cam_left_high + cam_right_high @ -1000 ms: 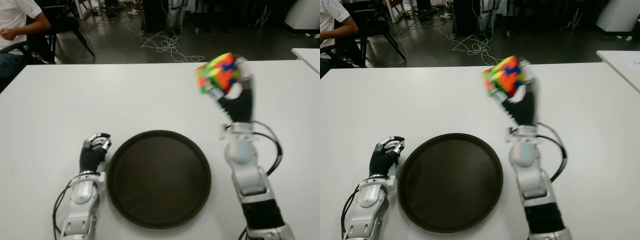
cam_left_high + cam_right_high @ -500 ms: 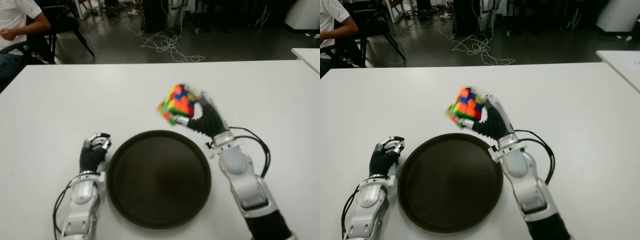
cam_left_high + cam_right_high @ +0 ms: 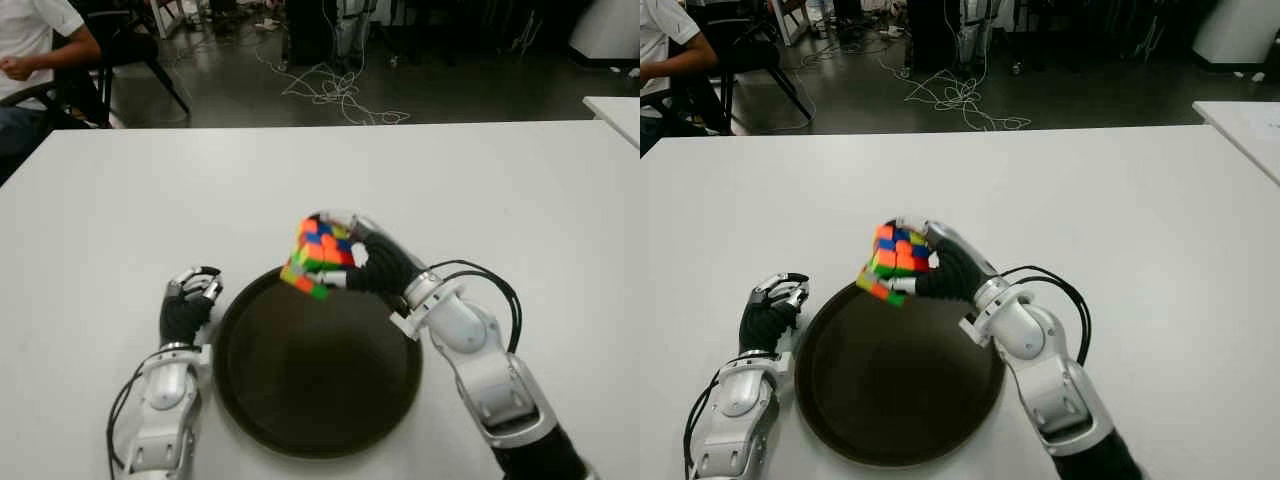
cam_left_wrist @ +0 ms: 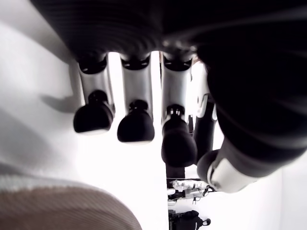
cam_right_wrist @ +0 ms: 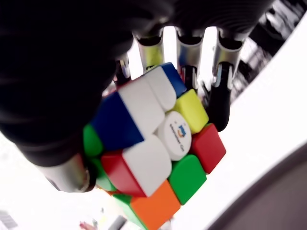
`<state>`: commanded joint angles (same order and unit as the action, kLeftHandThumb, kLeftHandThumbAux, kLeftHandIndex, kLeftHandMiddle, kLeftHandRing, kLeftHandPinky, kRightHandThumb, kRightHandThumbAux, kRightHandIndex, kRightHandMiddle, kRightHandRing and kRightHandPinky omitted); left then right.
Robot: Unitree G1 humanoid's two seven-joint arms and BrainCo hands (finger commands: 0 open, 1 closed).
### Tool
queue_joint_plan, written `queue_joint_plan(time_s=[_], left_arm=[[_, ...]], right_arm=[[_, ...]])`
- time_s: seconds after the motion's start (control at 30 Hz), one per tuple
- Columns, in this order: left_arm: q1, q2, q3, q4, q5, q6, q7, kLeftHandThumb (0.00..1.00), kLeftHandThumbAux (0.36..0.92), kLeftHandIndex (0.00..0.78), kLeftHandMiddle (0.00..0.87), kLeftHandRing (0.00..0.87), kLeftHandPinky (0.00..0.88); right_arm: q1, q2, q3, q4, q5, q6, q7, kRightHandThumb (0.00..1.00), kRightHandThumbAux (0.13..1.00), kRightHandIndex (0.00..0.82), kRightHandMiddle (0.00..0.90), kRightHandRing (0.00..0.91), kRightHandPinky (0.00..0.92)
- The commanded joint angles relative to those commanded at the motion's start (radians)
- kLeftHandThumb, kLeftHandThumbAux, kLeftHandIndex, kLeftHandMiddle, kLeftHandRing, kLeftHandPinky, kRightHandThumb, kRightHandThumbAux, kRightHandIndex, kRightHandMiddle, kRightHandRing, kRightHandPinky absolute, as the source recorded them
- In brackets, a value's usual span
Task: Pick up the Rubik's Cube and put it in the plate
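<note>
My right hand (image 3: 352, 262) is shut on the multicoloured Rubik's Cube (image 3: 317, 256), holding it in the air over the far rim of the round dark plate (image 3: 318, 384). In the right wrist view the cube (image 5: 153, 143) fills the picture, clamped between thumb and fingers (image 5: 221, 93), with the plate's rim (image 5: 268, 191) below it. My left hand (image 3: 189, 299) shows just left of the plate, fingers curled around nothing; its wrist view shows curled fingertips (image 4: 135, 125) over the white table.
The white table (image 3: 150, 200) spreads wide around the plate. A seated person (image 3: 30, 45) and a chair are beyond its far left corner, with cables on the floor behind. Another white table's corner (image 3: 615, 108) shows at the far right.
My right hand has swung the cube down and to the left, from high over the table's right side to just above the plate's far rim. The left hand has stayed still.
</note>
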<state>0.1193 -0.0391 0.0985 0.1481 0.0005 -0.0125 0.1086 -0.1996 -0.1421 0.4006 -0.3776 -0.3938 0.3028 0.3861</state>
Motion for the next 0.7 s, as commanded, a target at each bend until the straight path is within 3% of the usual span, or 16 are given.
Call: queue_joint_plan(time_s=[0.33, 0.7], left_arm=[[0.007, 0.006, -0.008, -0.012, 0.008, 0.015, -0.003, 0.705, 0.707, 0.442, 0.799, 0.816, 0.798], [0.001, 0.008, -0.004, -0.003, 0.008, 0.021, -0.005, 0.704, 0.707, 0.443, 0.806, 0.819, 0.801]], right_arm=[[-0.027, -0.018, 0.071, 0.061, -0.077, -0.003, -0.003, 0.690, 0.726, 0.438, 0.787, 0.800, 0.788], [-0.060, -0.028, 0.098, 0.120, -0.107, -0.011, 0.010, 0.689, 0.728, 0.437, 0.780, 0.794, 0.784]])
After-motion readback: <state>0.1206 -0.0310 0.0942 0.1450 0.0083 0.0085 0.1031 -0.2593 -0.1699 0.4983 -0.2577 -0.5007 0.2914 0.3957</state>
